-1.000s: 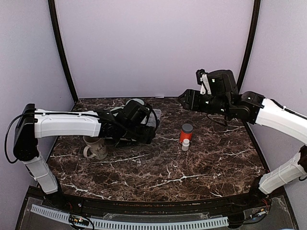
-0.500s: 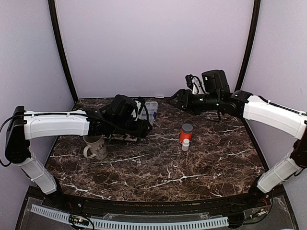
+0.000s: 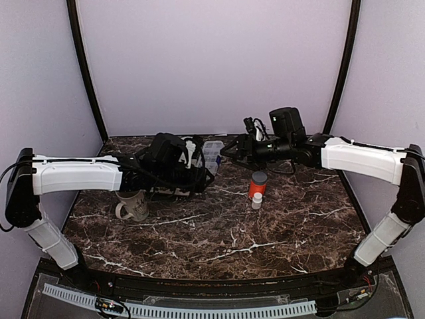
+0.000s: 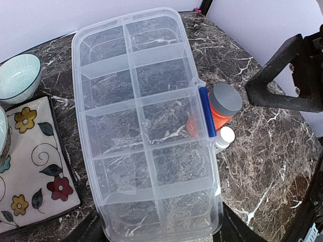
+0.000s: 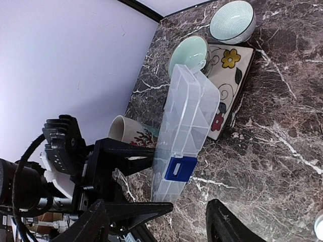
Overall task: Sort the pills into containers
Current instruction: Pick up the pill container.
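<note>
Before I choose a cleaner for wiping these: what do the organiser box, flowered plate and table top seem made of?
The organiser box looks like clear glossy plastic; the marbling shows through its cells. The flowered plate is probably glazed ceramic, with painted flowers and dark rim. The table top has a dark, white-veined marble look; real stone or laminate, I cannot tell.

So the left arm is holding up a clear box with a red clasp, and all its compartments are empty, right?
Not quite: the clasp is blue, not red, as the left wrist view shows. The left pincer holds up the clear box with a blue clasp, and its compartments are empty.
</note>
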